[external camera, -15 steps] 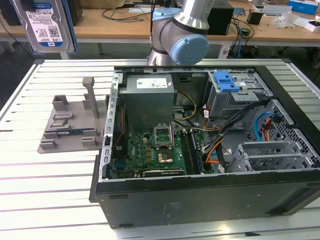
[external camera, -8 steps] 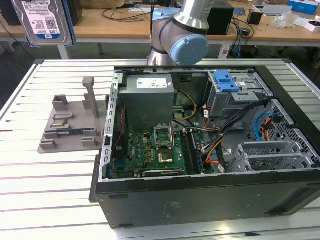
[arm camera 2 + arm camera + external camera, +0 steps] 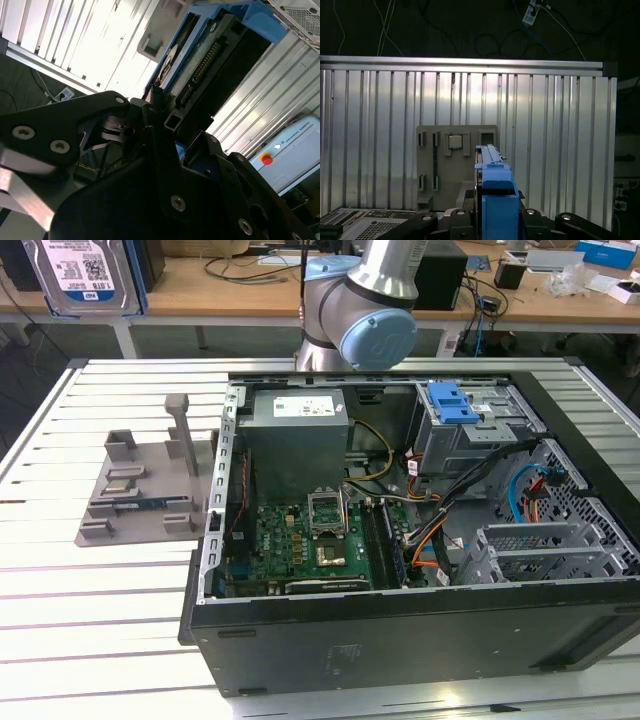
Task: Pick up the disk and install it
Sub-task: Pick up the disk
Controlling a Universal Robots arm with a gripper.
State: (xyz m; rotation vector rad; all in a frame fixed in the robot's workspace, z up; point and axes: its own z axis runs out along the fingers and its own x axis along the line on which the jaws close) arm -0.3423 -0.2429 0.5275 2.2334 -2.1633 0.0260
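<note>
- Gripper is clenched on the disk, which stands edge-on in its blue bracket.
- Disk hangs in the air above the bench, over the grey fixture.
- Open computer case sits mid-bench, just beside the fixture.

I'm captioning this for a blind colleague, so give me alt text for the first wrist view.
The disk in its blue carrier stands edge-on, clamped between the jaws of the gripper. Beyond it lies a slatted aluminium table carrying a grey fixture plate, with a perforated grey panel nearby.
</note>
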